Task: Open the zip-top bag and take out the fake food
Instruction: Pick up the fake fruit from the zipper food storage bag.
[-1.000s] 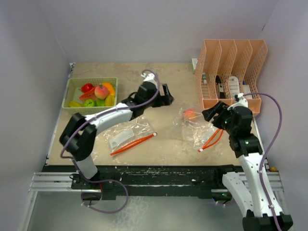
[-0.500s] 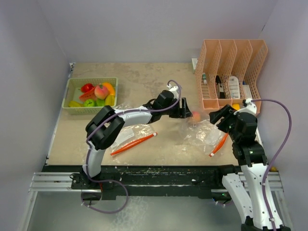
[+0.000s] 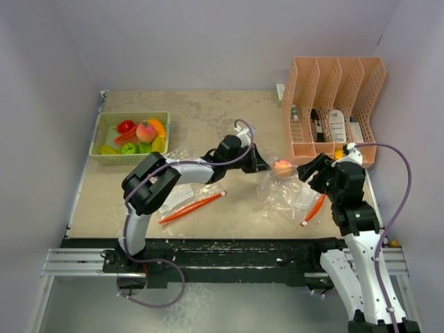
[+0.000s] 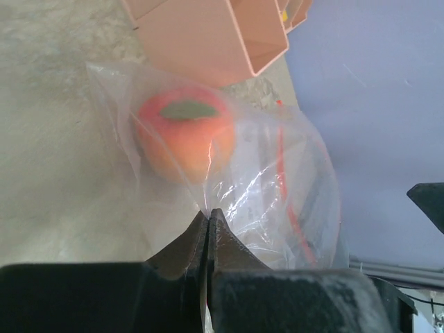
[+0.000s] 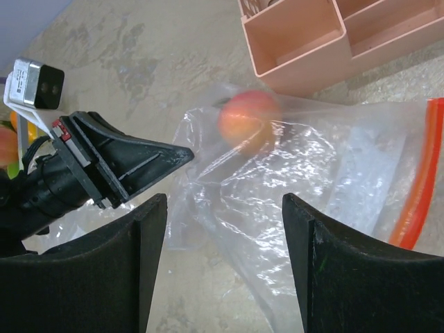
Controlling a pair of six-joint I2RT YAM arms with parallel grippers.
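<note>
**Right side of the table: fruit in the bag, one corner pinched**

Over by the file rack, a peach-coloured toy fruit [image 4: 184,139] with a green patch on top sits inside the clear zip-top bag [image 3: 288,193]. It's at the far end of the bag, right up against the plastic. The bag lies crumpled on the table [image 3: 208,118], and its orange zip strip [image 3: 312,207] runs along the near right edge.

The left gripper [image 4: 208,218] has reached across from the left, and its fingers are pressed together on a little fold of the bag's plastic, just beside the fruit. The right gripper [image 5: 223,208] hangs over the middle of the bag with its fingers spread wide and nothing between them. The zip strip is off to its right.

Just behind the bag is the peach-coloured file organiser [image 3: 333,97], with a small tube, a black-and-white item and some flat white items in its slots. Their labels are too small to read.

Further left, a second bag [image 3: 186,196] lies flat with its own orange strip. In the far left corner a green basket [image 3: 132,115] holds the other toy fruits and vegetables [image 3: 142,133]: red, peach, orange, yellow and green ones.
</note>
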